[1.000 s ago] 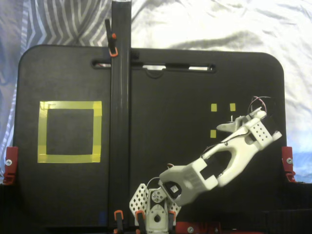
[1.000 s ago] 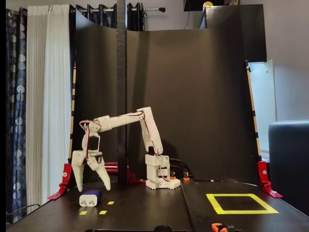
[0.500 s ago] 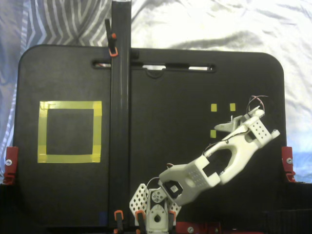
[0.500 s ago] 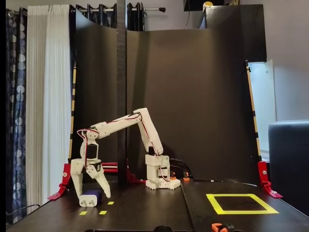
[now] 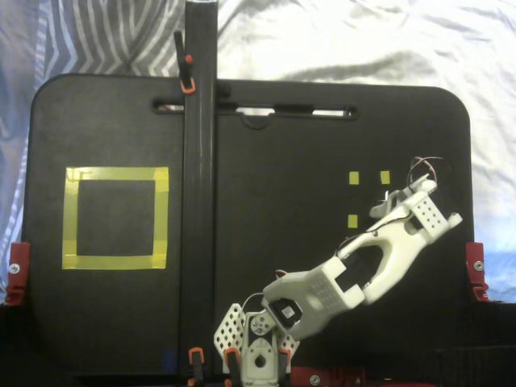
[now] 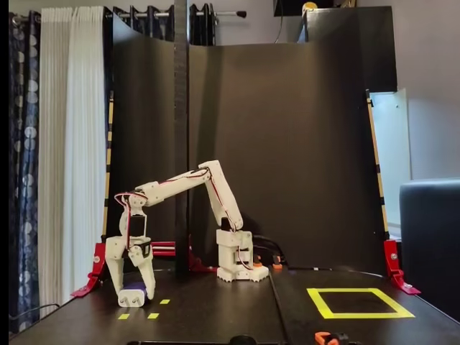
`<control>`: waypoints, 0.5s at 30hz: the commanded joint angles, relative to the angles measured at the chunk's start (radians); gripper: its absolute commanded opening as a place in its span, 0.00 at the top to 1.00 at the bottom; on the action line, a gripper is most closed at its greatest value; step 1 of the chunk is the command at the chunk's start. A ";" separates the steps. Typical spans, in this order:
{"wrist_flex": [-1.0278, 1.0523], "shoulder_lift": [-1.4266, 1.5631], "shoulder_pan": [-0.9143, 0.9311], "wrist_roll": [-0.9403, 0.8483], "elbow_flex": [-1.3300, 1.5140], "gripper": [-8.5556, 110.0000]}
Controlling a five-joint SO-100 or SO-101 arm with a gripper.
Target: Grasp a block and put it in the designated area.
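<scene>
Navy-blue block [image 6: 136, 293] sitting low on the black tabletop [image 6: 215, 316], just behind the small yellow tape squares [image 6: 136, 315], now being pinched between the white fingers [image 6: 146, 277]. Closing in from both sides: spread wide a second ago, straddling the block half a second ago, narrowed against its flanks now. Hidden under the wrist in the top-down fixed view, so only the gripper [image 5: 385, 201] showing beside the tape squares [image 5: 353, 178]. Arm reaching down and forward from its base [image 6: 242, 266], barely moving while the closing goes on. Meaning, as a judgement: grasp nearly or just made, lift not yet begun. Waiting well apart across the board, the designated area [image 6: 359, 302], empty in both fixed views, with a long carry past the upright black post [image 5: 198, 177] likely coming next.
</scene>
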 commanded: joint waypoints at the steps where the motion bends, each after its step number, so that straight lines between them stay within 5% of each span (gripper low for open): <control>1: -0.002 0.005 -0.003 -0.006 -0.020 0.74; 15: 0.084 0.098 -0.018 -0.002 -0.021 0.74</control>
